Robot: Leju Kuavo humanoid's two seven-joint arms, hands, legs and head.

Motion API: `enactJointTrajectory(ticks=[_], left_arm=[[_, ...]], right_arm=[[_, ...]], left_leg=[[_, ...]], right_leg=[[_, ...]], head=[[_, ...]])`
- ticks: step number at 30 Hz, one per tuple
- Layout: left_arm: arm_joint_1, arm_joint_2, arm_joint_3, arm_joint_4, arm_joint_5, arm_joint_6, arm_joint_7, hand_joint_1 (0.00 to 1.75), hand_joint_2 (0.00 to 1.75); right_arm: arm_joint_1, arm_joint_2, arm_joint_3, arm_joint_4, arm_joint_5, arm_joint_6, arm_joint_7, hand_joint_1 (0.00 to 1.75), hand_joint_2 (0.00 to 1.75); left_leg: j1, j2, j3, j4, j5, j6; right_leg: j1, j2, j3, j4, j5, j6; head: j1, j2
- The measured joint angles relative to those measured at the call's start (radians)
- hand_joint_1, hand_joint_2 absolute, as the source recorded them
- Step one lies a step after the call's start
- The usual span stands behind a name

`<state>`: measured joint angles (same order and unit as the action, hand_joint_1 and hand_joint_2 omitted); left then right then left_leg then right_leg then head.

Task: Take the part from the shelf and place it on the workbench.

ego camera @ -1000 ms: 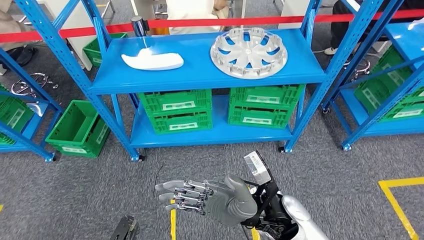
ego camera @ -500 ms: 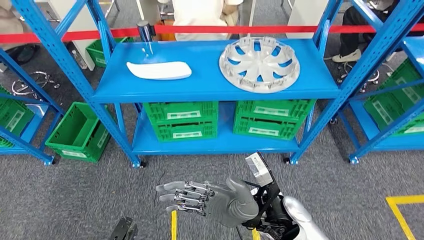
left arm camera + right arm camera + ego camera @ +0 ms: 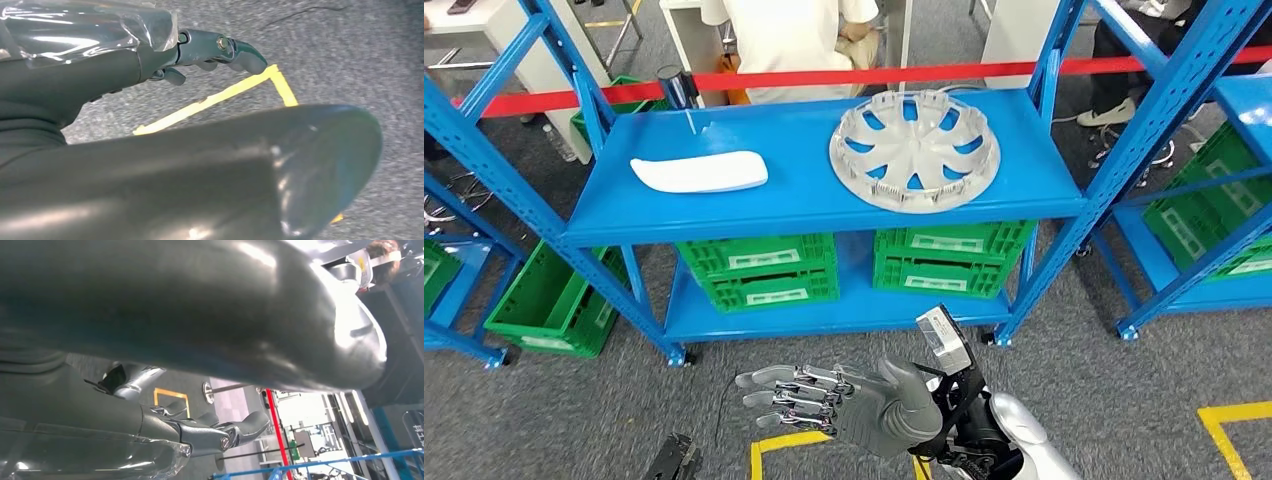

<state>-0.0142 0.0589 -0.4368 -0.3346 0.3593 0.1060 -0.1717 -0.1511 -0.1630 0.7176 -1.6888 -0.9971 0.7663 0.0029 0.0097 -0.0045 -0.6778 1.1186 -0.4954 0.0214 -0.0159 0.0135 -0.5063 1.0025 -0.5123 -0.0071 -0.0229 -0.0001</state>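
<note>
The camera moved, so the whole picture shifted. The shelf looked closer and sat lower in view. The wheel cover and white part slid left. More yellow tape showed on the floor.

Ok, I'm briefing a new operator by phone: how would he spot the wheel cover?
Find the blue shelf rack straight ahead, and look at its top level. The wheel cover lies flat on the right half: a round silver disc with cut-out spokes, unlike the plain elongated white part to its left.
</note>
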Motion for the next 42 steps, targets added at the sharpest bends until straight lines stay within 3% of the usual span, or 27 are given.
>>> enactJointTrajectory(ticks=[2,3,6,8,10,12,13,14,15,16,17,18,20,22,24,26,27,28,29,31,33,36,38,40,42], left_arm=[[0.003,0.005,-0.001,0.001,0.000,0.001,0.000,0.00,0.00],[0.005,0.008,-0.001,0.001,0.000,0.001,0.000,0.00,0.00],[0.005,0.010,-0.002,0.000,0.000,0.002,-0.001,0.00,0.00],[0.002,0.010,-0.003,-0.001,0.000,0.003,-0.001,0.00,0.00],[0.001,0.007,-0.006,-0.002,0.000,0.003,-0.002,0.00,0.00],[0.001,0.004,-0.010,-0.002,0.000,0.003,-0.002,0.00,0.00],[0.002,0.003,-0.012,-0.002,0.000,0.003,-0.002,0.00,0.00],[0.002,0.001,-0.014,-0.002,0.000,0.003,-0.002,0.00,0.00],[0.002,0.000,-0.015,-0.002,0.000,0.003,-0.002,0.00,0.00],[0.002,0.000,-0.015,-0.002,0.000,0.003,-0.001,0.00,0.00],[0.001,0.000,-0.016,-0.002,0.000,0.003,0.000,0.00,0.00],[0.001,0.000,-0.016,-0.002,-0.001,0.003,0.000,0.00,0.00],[0.000,0.002,-0.016,-0.003,-0.001,0.003,0.001,0.00,0.00],[-0.002,0.003,-0.017,-0.005,-0.001,0.003,0.001,0.00,0.00],[-0.002,0.002,-0.019,-0.006,-0.001,0.002,0.000,0.00,0.00],[-0.001,0.002,-0.020,-0.006,-0.002,0.002,0.001,0.00,0.00],[-0.001,0.002,-0.020,-0.006,-0.002,0.002,0.001,0.00,0.00],[-0.001,0.002,-0.021,-0.006,-0.002,0.002,0.001,0.00,0.00],[-0.001,0.002,-0.022,-0.006,-0.002,0.002,0.001,0.00,0.00],[0.000,0.005,-0.023,-0.006,-0.002,0.003,0.001,0.00,0.00],[0.000,0.011,-0.025,-0.006,-0.003,0.003,0.002,0.00,0.00],[-0.001,0.015,-0.026,-0.009,-0.003,0.005,0.002,0.00,0.00],[-0.003,0.014,-0.026,-0.011,-0.003,0.005,0.002,0.00,0.00],[-0.004,0.011,-0.027,-0.011,-0.003,0.005,0.001,0.00,0.00],[-0.003,0.008,-0.028,-0.011,-0.003,0.005,0.002,0.00,0.00]], right_arm=[[0.001,0.001,0.000,0.001,-0.001,0.001,-0.004,0.00,0.00],[0.001,0.001,0.000,0.001,-0.001,0.003,-0.005,0.00,0.00],[0.003,0.000,-0.001,0.000,-0.002,0.010,-0.007,0.00,0.00],[0.003,-0.001,-0.002,0.000,-0.002,0.012,-0.008,0.00,0.00],[0.004,-0.004,-0.002,0.000,-0.002,0.012,-0.008,0.00,0.00],[0.007,-0.007,-0.002,0.000,-0.002,0.013,-0.008,0.00,0.00],[0.007,-0.008,-0.002,0.000,-0.002,0.013,-0.008,0.00,0.00],[0.007,-0.009,-0.003,0.000,-0.002,0.014,-0.008,0.00,0.00],[0.007,-0.010,-0.003,0.000,-0.002,0.015,-0.008,0.00,0.00],[0.007,-0.010,-0.003,0.001,-0.003,0.016,-0.008,0.00,0.00],[0.008,-0.011,-0.004,0.001,-0.002,0.017,-0.008,0.00,0.00],[0.009,-0.011,-0.005,0.001,-0.002,0.018,-0.009,0.00,0.00],[0.009,-0.010,-0.006,0.001,-0.002,0.019,-0.009,0.00,0.00],[0.009,-0.008,-0.007,0.000,-0.003,0.020,-0.010,0.00,0.00],[0.009,-0.005,-0.007,0.000,-0.003,0.021,-0.010,0.00,0.00],[0.009,-0.005,-0.006,0.000,-0.003,0.021,-0.010,0.00,0.00],[0.009,-0.005,-0.006,0.000,-0.002,0.021,-0.010,0.00,0.00],[0.009,-0.005,-0.006,0.000,-0.002,0.021,-0.010,0.00,0.00],[0.009,-0.004,-0.006,0.000,-0.002,0.021,-0.010,0.00,0.00],[0.008,-0.002,-0.006,0.000,-0.002,0.021,-0.010,0.00,0.00],[0.006,0.002,-0.006,-0.001,-0.002,0.021,-0.011,0.00,0.00],[0.004,0.005,-0.007,-0.003,-0.001,0.022,-0.012,0.00,0.00],[0.001,0.005,-0.007,-0.005,-0.001,0.023,-0.012,0.00,0.00],[0.002,0.003,-0.008,-0.006,-0.001,0.023,-0.012,0.00,0.00],[0.005,0.000,-0.008,-0.006,-0.001,0.023,-0.012,0.00,0.00]], left_leg=[[-0.020,-0.005,0.011,-0.083,0.090,0.030],[-0.029,-0.008,0.015,-0.102,0.107,0.040],[-0.032,-0.013,0.056,-0.133,0.095,0.051],[-0.028,-0.014,0.089,-0.145,0.088,0.057],[-0.028,-0.014,0.106,-0.146,0.072,0.061],[-0.026,-0.017,0.125,-0.146,0.053,0.056],[-0.025,-0.018,0.139,-0.146,0.042,0.053],[-0.024,-0.020,0.154,-0.146,0.030,0.048],[-0.023,-0.021,0.167,-0.145,0.018,0.042],[-0.023,-0.021,0.179,-0.143,0.004,0.036],[-0.024,-0.021,0.187,-0.142,-0.010,0.029],[-0.026,-0.020,0.196,-0.138,-0.020,0.022],[-0.024,-0.018,0.209,-0.132,-0.032,0.011],[-0.019,-0.013,0.195,-0.089,-0.039,0.001],[-0.011,-0.007,0.125,0.022,-0.063,-0.014],[-0.004,-0.004,0.035,0.137,-0.110,-0.025],[-0.002,-0.003,0.002,0.159,-0.126,-0.027],[-0.001,-0.002,-0.014,0.150,-0.122,-0.026],[-0.001,-0.001,-0.013,0.109,-0.095,-0.021],[-0.010,0.000,0.017,-0.016,0.010,0.005],[-0.026,-0.003,0.044,-0.099,0.078,0.031],[-0.032,-0.010,0.082,-0.143,0.081,0.046],[-0.028,-0.013,0.117,-0.162,0.076,0.058],[-0.026,-0.014,0.136,-0.167,0.062,0.063],[-0.026,-0.016,0.150,-0.166,0.045,0.059]], right_leg=[[0.003,0.005,0.020,-0.006,-0.019,0.005],[0.003,0.007,0.027,-0.007,-0.023,0.011],[0.005,0.006,0.040,0.009,-0.025,0.025],[0.004,0.002,-0.008,0.097,-0.038,0.028],[0.002,0.000,-0.100,0.226,-0.072,0.026],[-0.003,-0.001,-0.171,0.277,-0.098,0.031],[-0.005,-0.001,-0.181,0.255,-0.089,0.040],[-0.008,-0.003,-0.175,0.203,-0.059,0.054],[-0.011,-0.005,-0.161,0.135,-0.012,0.069],[-0.012,-0.009,-0.146,0.076,0.030,0.075],[-0.011,-0.014,-0.133,0.034,0.061,0.071],[-0.010,-0.016,-0.125,0.013,0.078,0.059],[-0.009,-0.014,-0.108,0.009,0.078,0.026],[-0.012,-0.011,-0.090,0.007,0.072,0.004],[-0.011,-0.010,-0.074,0.007,0.061,-0.007],[-0.009,-0.009,-0.059,0.007,0.046,-0.010],[-0.008,-0.008,-0.050,0.007,0.037,-0.009],[-0.007,-0.008,-0.039,0.006,0.028,-0.009],[-0.005,-0.007,-0.025,0.006,0.019,-0.008],[-0.002,-0.006,-0.003,0.003,0.000,-0.005],[-0.004,-0.003,0.011,-0.007,-0.014,0.004],[-0.004,-0.001,0.036,-0.003,-0.007,0.026],[-0.002,-0.004,0.020,0.048,-0.013,0.030],[-0.002,-0.006,-0.054,0.160,-0.050,0.026],[-0.004,-0.007,-0.132,0.247,-0.077,0.028]], head=[[0.004,0.000],[0.005,0.000],[0.002,0.000],[0.003,0.000],[0.005,0.000],[0.005,0.000],[0.005,0.000],[0.005,0.000],[0.006,0.000],[0.006,0.000],[0.007,0.000],[0.007,0.000],[0.005,0.000],[0.002,0.000],[0.001,0.000],[0.000,0.000],[0.000,0.000],[0.000,0.000],[0.000,0.000],[0.002,0.000],[0.003,0.000],[0.000,0.000],[0.002,0.000],[0.006,0.000],[0.006,0.000]])
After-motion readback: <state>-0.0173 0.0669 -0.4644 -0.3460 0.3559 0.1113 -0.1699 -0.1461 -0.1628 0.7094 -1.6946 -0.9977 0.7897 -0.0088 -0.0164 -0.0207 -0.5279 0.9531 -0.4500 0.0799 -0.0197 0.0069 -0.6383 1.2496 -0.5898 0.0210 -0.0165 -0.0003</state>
